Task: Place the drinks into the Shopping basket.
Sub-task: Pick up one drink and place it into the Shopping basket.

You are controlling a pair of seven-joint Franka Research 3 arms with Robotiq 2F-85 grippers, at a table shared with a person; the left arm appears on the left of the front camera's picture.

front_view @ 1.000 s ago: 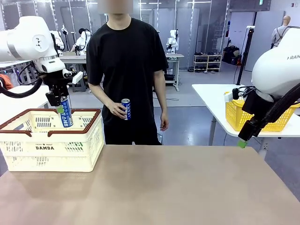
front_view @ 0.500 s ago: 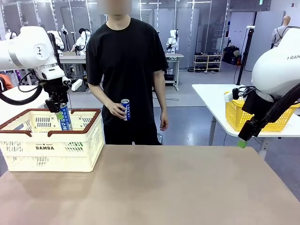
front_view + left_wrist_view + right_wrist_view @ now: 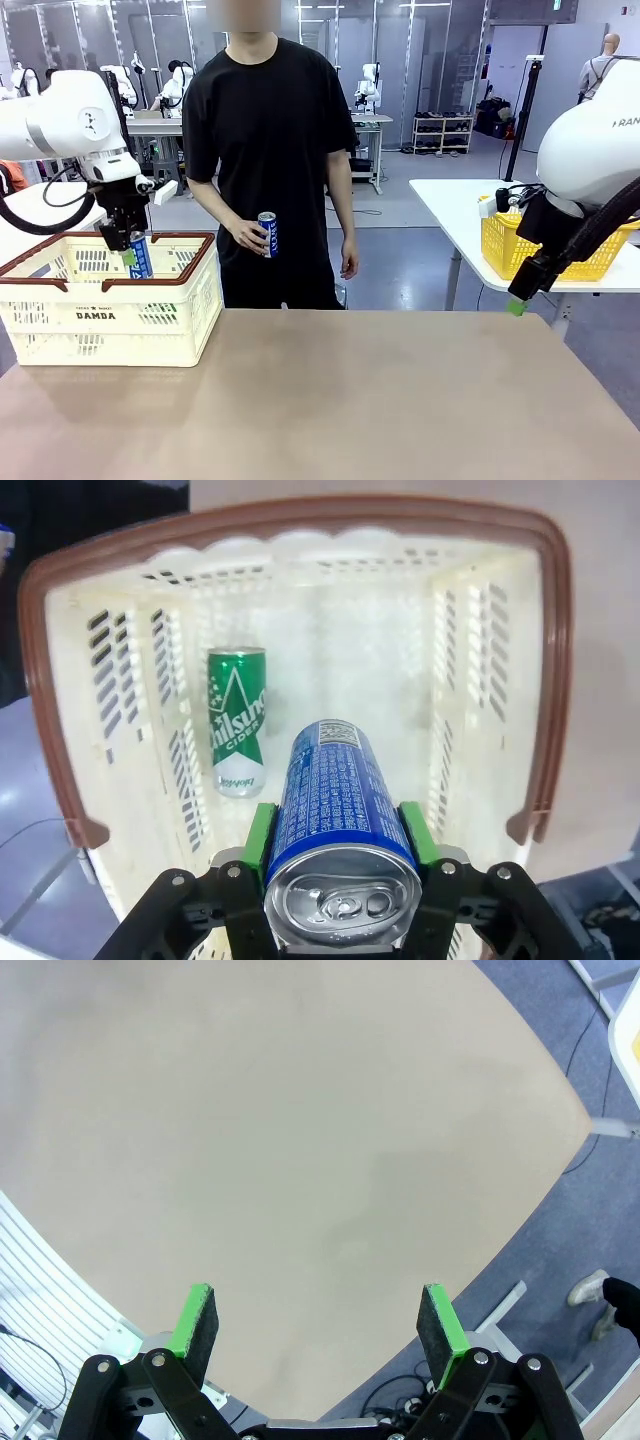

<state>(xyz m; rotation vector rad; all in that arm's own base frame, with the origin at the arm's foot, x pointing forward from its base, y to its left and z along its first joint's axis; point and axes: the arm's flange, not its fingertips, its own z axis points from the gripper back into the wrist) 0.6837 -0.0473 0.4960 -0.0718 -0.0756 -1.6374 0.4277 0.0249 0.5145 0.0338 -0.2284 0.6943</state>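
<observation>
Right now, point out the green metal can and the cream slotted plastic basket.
Green metal can (image 3: 238, 715): left wrist view, on its printed side.
Cream slotted plastic basket (image 3: 100, 332): front view, on its front wall.

**Room left in the basket, open tabletop beside it**

Inside the Shopping basket, a green can sits beside one slotted wall, the floor next to it bare. The left gripper, clamped on a blue can, occupies the basket's mouth. The table stretches bare beneath the wide-spread right gripper.
</observation>
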